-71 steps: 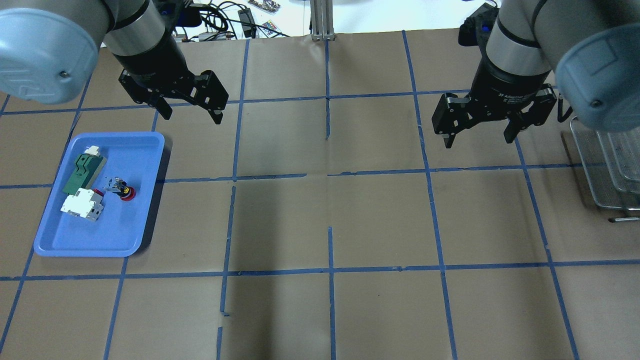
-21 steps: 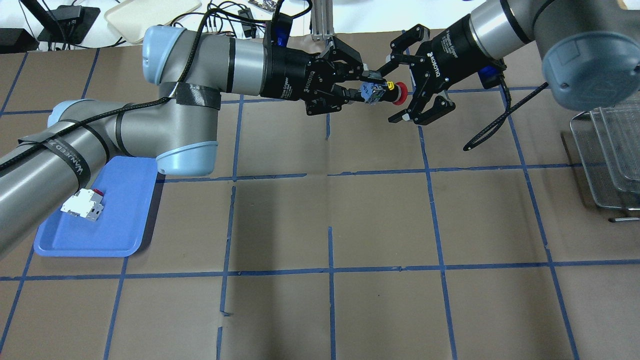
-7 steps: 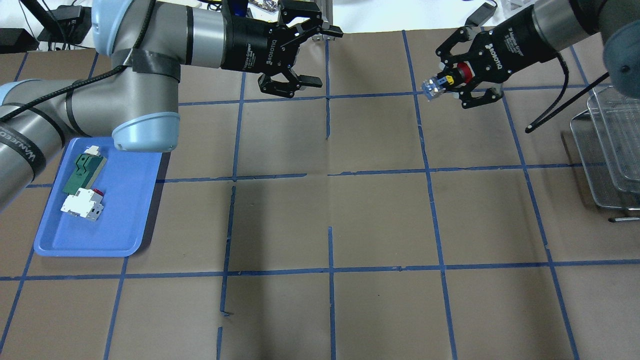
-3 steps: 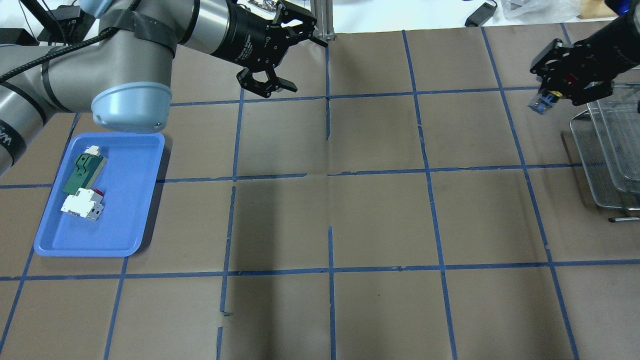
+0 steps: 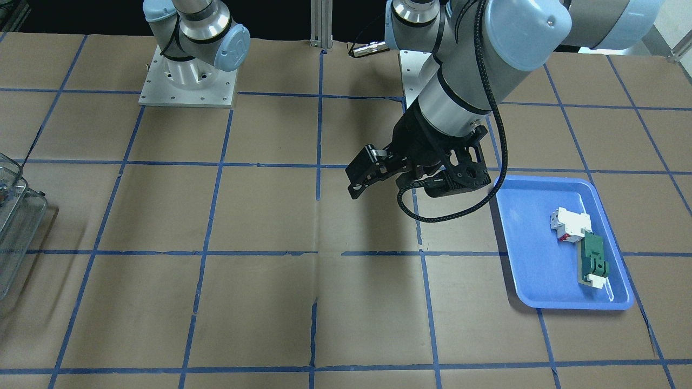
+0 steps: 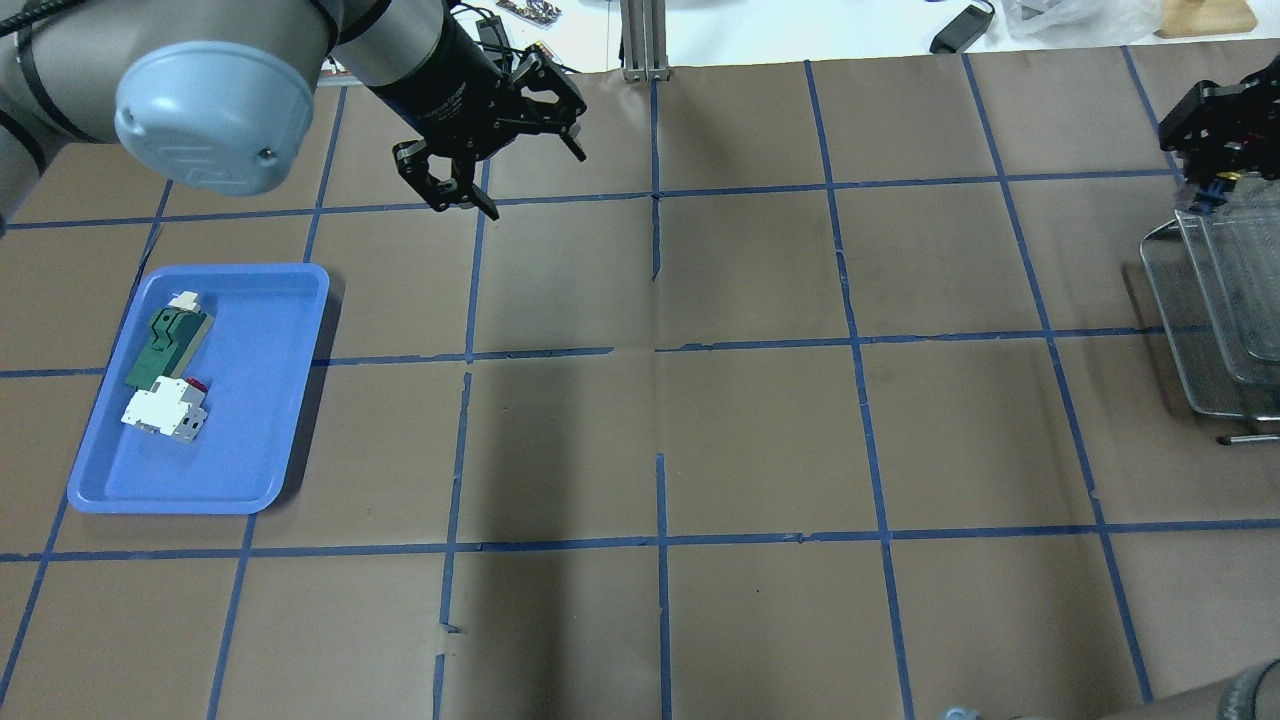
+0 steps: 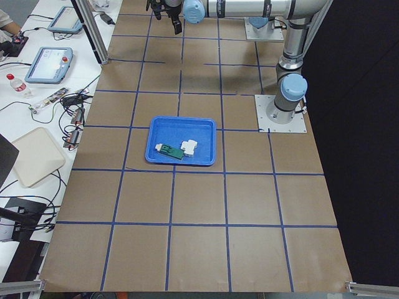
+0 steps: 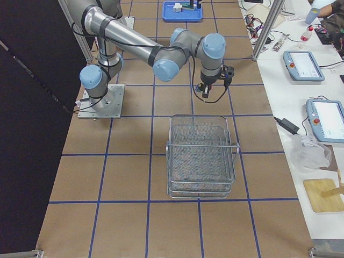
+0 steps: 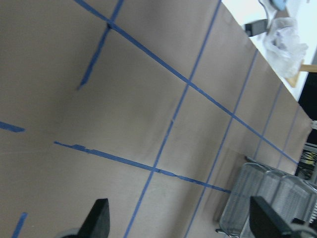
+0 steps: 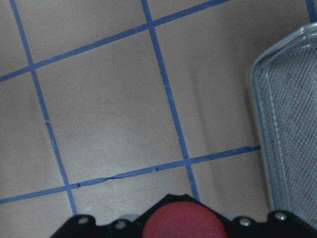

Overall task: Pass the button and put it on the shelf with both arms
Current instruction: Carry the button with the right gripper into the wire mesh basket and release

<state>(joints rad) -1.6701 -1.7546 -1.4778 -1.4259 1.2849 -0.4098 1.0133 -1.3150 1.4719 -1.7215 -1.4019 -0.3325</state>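
Observation:
My right gripper [image 6: 1212, 170] is shut on the button [image 6: 1222, 181] at the far right of the overhead view, just beyond the far corner of the wire-mesh shelf [image 6: 1220, 300]. The right wrist view shows the button's red cap [image 10: 181, 220] between the jaws, with the shelf [image 10: 292, 129] at its right. From the right side, the gripper [image 8: 203, 90] hangs just short of the shelf [image 8: 201, 156]. My left gripper [image 6: 530, 180] is open and empty above the far left part of the table; it also shows in the front view [image 5: 400, 186].
A blue tray [image 6: 250, 440] on the left holds a green flat part [image 6: 165, 345] and a white block [image 6: 160, 410]. The tray also shows in the front view [image 5: 530, 259]. The left wrist view shows brown paper with blue tape lines and the shelf [image 9: 267, 198] far off.
The right gripper has carried the button further right, up to the shelf's far corner. The left gripper, open, has drawn back to the left and turned downward.

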